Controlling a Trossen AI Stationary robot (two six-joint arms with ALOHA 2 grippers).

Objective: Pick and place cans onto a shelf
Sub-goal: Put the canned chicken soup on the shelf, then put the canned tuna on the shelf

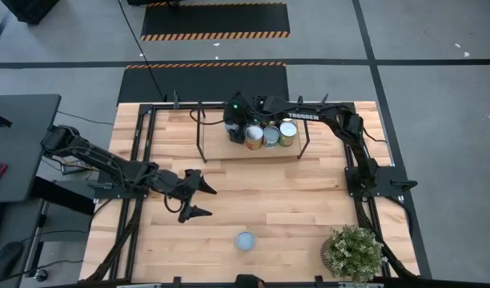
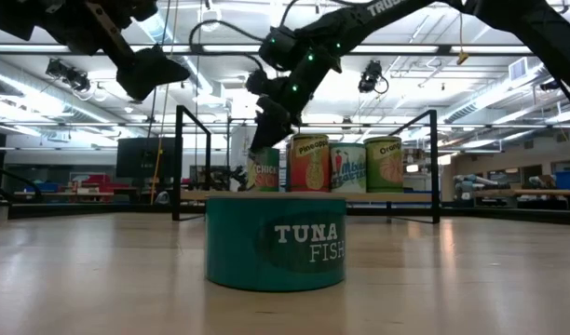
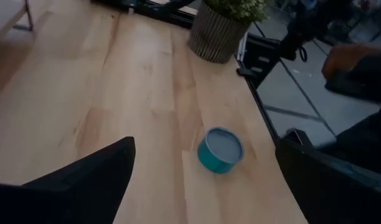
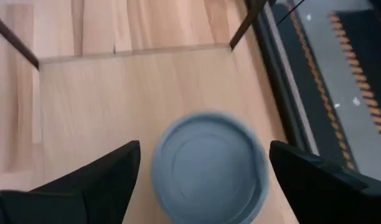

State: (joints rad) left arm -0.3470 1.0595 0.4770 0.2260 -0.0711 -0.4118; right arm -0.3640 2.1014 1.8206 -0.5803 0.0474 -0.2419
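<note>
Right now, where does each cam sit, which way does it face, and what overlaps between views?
High: overhead, straight down on the table; both arms, shelf, plant.
Low: tabletop height, level across; tuna can up front, right gripper over the shelf cans behind it.
Left wrist: looks past the open left gripper down at the tuna can and plant.
Right wrist: looks down between open fingers at a pale-blue can top on the shelf.
Shared: high, low and left wrist all show the tuna can.

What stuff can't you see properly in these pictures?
- Fourth can on the shelf: in the high view the right gripper covers it.
- Its label: in the low view the gripper cuts the word off.
- Tuna can: its lettering is unseen in the high view.
</note>
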